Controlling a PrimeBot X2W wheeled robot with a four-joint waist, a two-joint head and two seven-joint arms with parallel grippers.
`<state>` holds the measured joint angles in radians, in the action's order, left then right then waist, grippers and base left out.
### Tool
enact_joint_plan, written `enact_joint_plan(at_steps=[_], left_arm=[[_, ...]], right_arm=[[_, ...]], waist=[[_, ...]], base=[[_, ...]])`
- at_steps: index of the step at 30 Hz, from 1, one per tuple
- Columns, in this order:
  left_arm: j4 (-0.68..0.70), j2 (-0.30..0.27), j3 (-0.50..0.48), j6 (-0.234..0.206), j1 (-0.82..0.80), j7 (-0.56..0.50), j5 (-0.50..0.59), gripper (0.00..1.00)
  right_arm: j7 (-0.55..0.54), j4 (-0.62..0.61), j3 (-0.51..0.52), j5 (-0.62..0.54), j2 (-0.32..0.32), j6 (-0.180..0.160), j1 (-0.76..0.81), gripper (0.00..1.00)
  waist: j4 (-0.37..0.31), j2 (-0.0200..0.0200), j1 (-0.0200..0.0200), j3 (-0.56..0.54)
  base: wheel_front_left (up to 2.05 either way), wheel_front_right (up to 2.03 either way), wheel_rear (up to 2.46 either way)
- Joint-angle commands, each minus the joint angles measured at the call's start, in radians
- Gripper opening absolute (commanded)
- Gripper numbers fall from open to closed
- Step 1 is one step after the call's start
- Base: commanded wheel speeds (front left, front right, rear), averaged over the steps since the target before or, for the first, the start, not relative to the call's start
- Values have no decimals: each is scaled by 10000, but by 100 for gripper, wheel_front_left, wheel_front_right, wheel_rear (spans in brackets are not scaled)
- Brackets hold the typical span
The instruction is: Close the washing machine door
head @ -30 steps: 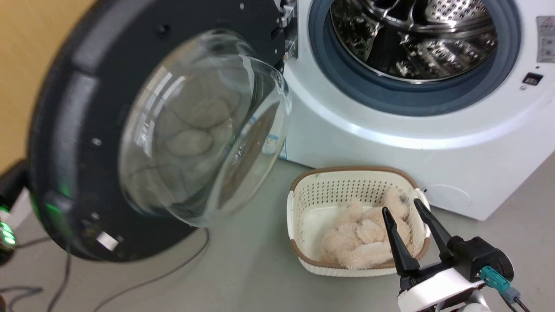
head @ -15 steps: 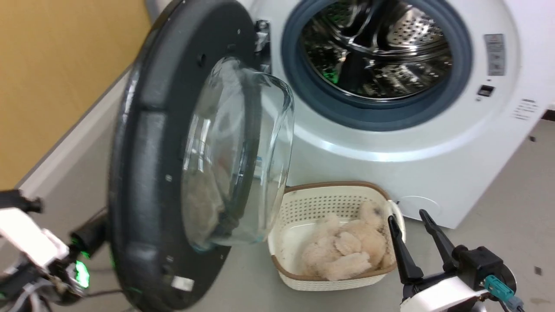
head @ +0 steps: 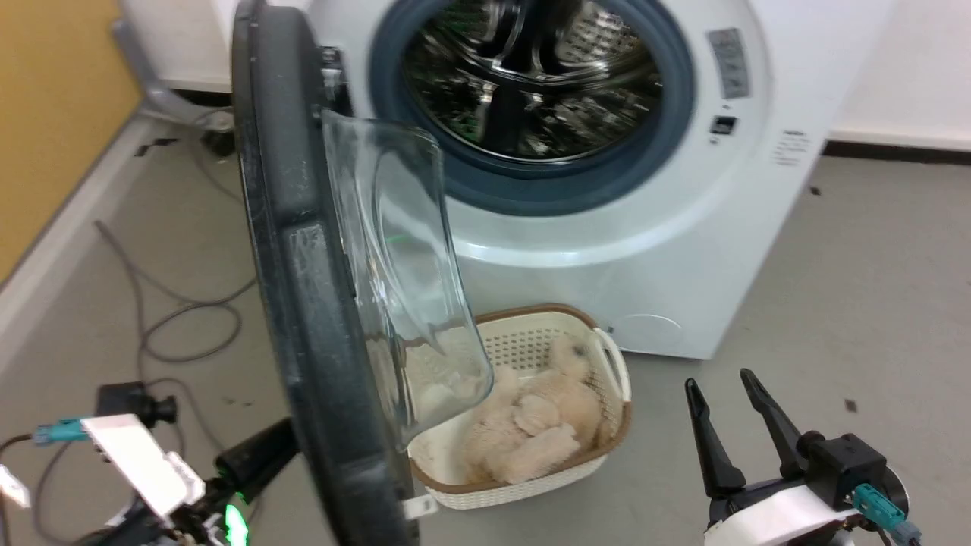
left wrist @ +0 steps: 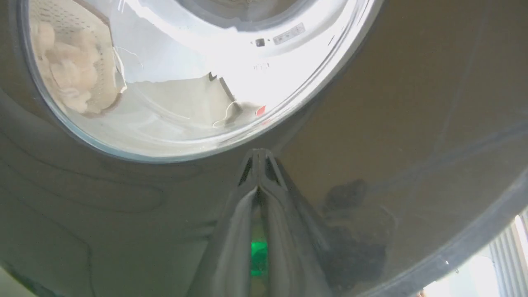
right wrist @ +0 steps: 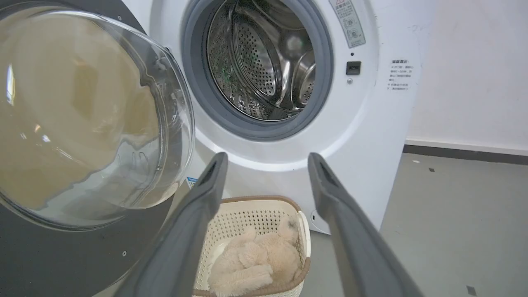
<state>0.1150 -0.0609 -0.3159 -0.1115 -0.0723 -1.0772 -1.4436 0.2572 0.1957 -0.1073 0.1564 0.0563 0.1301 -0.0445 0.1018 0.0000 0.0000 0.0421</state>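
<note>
The washing machine door stands open, its glass bowl bulging beside the steel drum, as the right gripper, fingers spread wide, frames a cream basket of fluffy beige fabric on the floor.

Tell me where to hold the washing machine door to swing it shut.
Take the washing machine door by its wide black rim at the free edge, opposite the metal hinge, coming from its outer face, where the left gripper is. The smooth bulging glass bowl likely offers no hold.
</note>
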Motion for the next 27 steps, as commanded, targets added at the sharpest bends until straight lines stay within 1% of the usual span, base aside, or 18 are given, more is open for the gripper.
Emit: enact_joint_plan(at_steps=[1, 3, 7, 12, 18, 21, 27], left_arm=[[-44, 93, 323, 93, 185, 144, -234, 0], [-109, 100, 742, 287, 317, 413, -401, 0], [-305, 103, 1545, 529, 382, 1167, -963, 0], [-491, 104, 2416, 817, 181, 1811, -1236, 0], [-812, 105, 2938, 1092, -402, 2612, -1437, 0], [-1056, 105, 3111, 1235, -744, 3183, -1446, 0], [-1998, 106, 3384, 1526, -1766, 4977, -1493, 0]], right_arm=[[46, -39, 46, -37, -29, 6, 43, 100], [46, -52, 64, -48, -29, 6, 16, 100], [46, -81, 73, -63, -22, 6, -48, 100], [46, -144, 82, -55, -23, 6, -177, 100], [46, -158, 101, 48, -36, 6, -338, 100], [46, -179, 132, 115, -45, 6, -362, 100], [46, -190, 105, 257, -56, 6, -340, 100]], waist=[[-537, 0, 0, 185], [-860, 0, 0, 288], [-1497, 0, 0, 503], [-2285, 0, 0, 844], [-3280, 0, 0, 1262], [-3707, 0, 0, 1429], [-4337, 0, 0, 1673]], base=[[0, 0, 0], [0, 0, 0], [0, 0, 0], [0, 0, 0], [0, 0, 0], [0, 0, 0], [0, 0, 0]])
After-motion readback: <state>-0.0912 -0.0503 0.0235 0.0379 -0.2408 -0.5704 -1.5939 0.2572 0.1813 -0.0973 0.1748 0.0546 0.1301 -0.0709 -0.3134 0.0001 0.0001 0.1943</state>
